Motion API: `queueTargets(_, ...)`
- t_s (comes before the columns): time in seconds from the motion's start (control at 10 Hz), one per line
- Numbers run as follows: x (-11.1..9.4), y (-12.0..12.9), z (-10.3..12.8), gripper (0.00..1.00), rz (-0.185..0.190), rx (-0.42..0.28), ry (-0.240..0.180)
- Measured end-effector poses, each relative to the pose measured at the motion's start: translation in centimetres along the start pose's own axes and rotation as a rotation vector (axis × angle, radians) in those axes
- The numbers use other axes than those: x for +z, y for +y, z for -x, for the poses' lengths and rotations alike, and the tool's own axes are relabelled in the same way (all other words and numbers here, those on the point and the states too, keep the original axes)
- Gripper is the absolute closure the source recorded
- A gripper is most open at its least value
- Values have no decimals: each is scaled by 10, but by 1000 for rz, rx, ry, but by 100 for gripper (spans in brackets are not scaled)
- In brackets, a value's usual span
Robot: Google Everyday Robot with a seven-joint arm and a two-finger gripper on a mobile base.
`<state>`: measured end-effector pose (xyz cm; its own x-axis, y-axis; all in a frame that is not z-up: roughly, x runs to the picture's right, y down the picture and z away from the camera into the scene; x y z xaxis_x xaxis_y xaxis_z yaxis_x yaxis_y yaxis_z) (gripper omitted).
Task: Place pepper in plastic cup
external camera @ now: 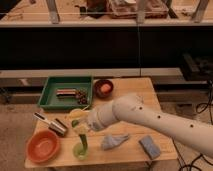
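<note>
My claw (84, 124) pinches the green pepper (83, 139), dangling over the plastic cup (76, 152), desk (131, 88) front-left.

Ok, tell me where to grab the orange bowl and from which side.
Pinch the orange bowl by its rim, coming straight down from above: it sits upright and open, and looks too wide to span. Pick the rim away from the green cup, since the gripper hangs just above that cup with the pepper reaching down into it.
</note>
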<state>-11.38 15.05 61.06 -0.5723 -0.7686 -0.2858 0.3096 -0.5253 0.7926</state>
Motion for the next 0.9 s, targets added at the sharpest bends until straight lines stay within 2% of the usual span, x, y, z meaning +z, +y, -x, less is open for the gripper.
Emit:
queueTargets(0.2,0,0,0,100,-8,-4,14)
queueTargets(0.3,3,5,2,100,-19,-25,56)
queueTargets(0.5,15,18,10,100,-68,-74,245)
queueTargets(0.6,22,22,15,100,-84,-88,302)
queueTargets(0.7,31,25,22,100,-96,-106,330)
queueTargets(0.9,42,30,35,100,-111,-131,307)
